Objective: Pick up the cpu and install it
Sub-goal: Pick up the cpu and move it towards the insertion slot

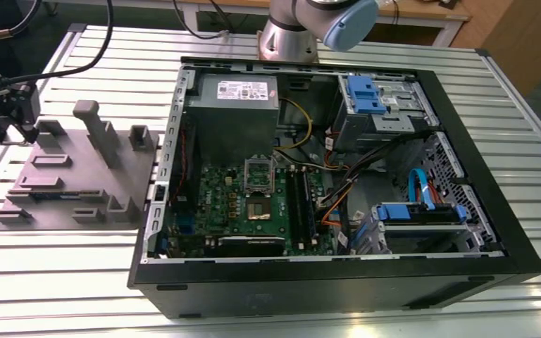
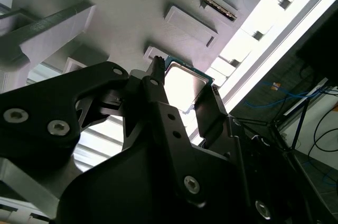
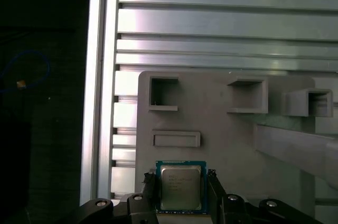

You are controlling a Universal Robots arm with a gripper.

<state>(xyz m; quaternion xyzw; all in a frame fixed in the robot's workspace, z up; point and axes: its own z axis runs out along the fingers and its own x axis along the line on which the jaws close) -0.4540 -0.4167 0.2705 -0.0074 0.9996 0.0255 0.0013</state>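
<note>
Tool clamped on the cpu, pressing two opposite sides. Cpu: square, shiny silver lid, green rim. Located above the edge of the grey fixture plate on the slatted tabletop.

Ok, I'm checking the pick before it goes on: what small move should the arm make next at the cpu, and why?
Probably carry the cpu on towards the socket. The gripper straddles the cpu, which is held above the grey holder, and the chip is clamped.
</note>
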